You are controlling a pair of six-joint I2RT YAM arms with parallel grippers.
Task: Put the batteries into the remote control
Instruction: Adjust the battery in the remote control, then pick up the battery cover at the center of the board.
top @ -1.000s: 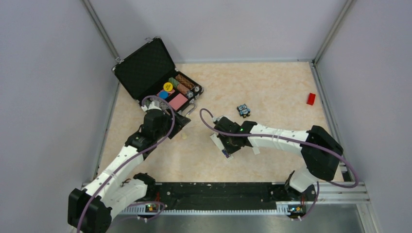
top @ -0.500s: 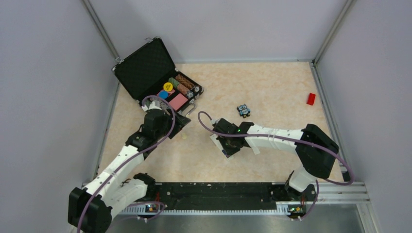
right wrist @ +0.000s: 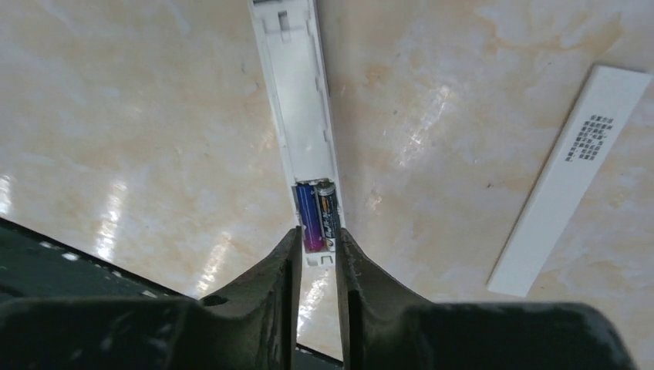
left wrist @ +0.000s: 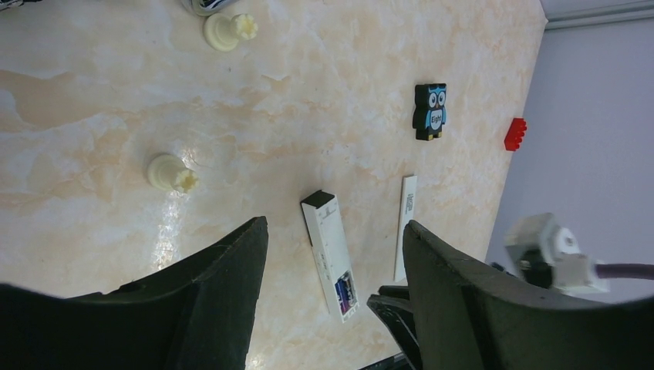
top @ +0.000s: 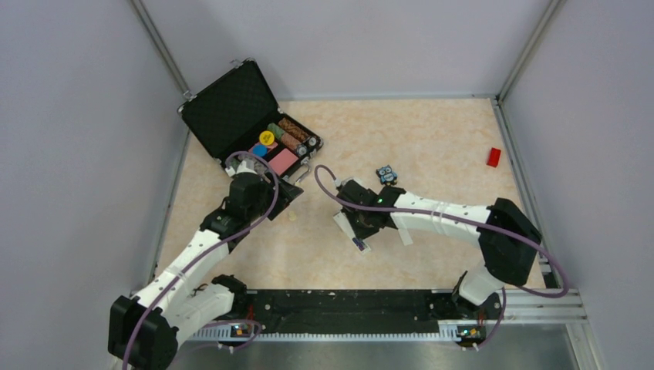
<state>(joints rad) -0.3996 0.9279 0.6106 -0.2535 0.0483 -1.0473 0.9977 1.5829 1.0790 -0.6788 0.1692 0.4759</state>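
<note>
Broadly, the marbled table (top: 432, 146) carries an open black case (top: 231, 108) at its far left, its tray packed with a pink block, coloured discs and cylinders. The left gripper (left wrist: 333, 227) hangs near it, jaws wide and empty, likely parked out of the way. The right gripper (right wrist: 317, 235), barely parted and gripping nothing, sits at the open end of the remote control (right wrist: 297, 92), seemingly to press things home. The cover (right wrist: 571, 177) lies beside, off for loading. Both batteries (right wrist: 316, 212) lie side by side in the compartment
</note>
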